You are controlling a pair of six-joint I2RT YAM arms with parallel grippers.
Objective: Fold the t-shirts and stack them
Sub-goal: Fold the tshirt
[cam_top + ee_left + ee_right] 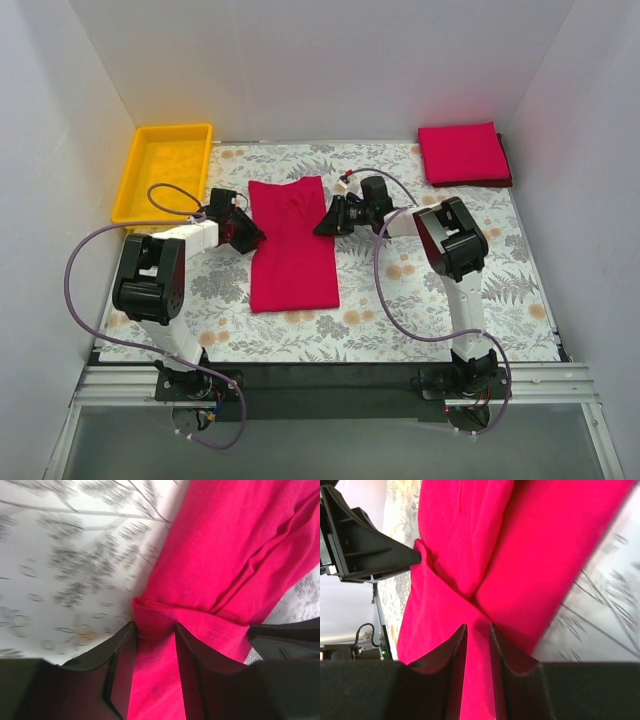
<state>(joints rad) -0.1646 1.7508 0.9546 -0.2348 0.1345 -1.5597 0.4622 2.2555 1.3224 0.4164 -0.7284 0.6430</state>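
To the right of the yellow tray (128,195), in the middle of the floral-printed surface (420,300), a crimson t-shirt (292,250) lies folded lengthwise into a narrow strip, running from the far side toward the near edge. The two arms meet it from opposite sides, about a third of the way down its length.

The left end effector (250,235), on the side nearer the tray, is closed on the shirt's edge. In its wrist view a small bunched fold of red cloth sits pinched between the dark fingers (120,665). The right end effector (325,222), on the side farther from the tray, is likewise clamped on the opposite edge, with cloth filling the slim gap between its fingers (454,660). There the fabric creases diagonally toward the grip.

Far across from the tray, in the back right corner, a folded red pile (462,153) rests flat. A darker rim shows along its near and right sides, so it may be more than one shirt, though I cannot say for certain.
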